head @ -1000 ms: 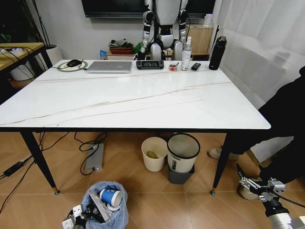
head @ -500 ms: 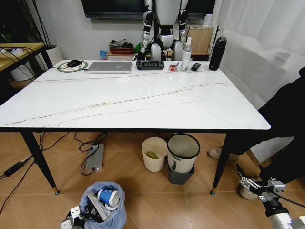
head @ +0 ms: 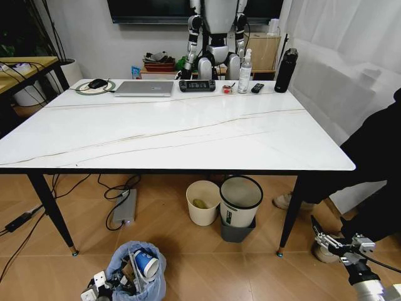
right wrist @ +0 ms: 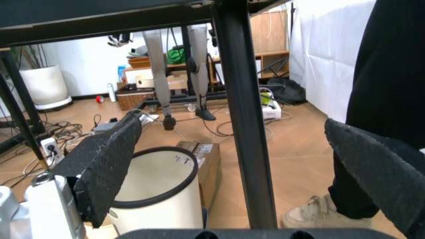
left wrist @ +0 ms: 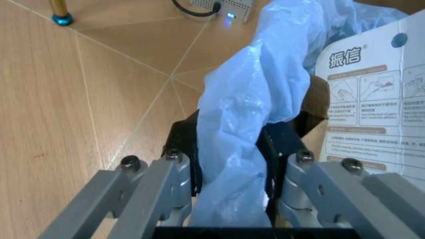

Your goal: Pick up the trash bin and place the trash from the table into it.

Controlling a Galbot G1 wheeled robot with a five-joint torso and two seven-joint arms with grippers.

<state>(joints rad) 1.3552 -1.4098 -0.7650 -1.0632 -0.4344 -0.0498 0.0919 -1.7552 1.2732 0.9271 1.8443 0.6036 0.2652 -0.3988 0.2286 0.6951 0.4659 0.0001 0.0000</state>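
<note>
Letting go of the bag-lined rim, the left gripper has its jaws opening on the bin, which sits low over the floor in front of the table, already stuffed with trash. The tabletop's near part looks bare of litter. Lowering should go straight and slow, since thin plastic may slip or tear. The right gripper waits by the table's front right leg, jaws spread.

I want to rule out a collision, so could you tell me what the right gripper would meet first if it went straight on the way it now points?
Probably the black table leg, which stands straight ahead of the open right gripper; the white-and-grey bin sits just beside that line. Depth is unclear.
</note>
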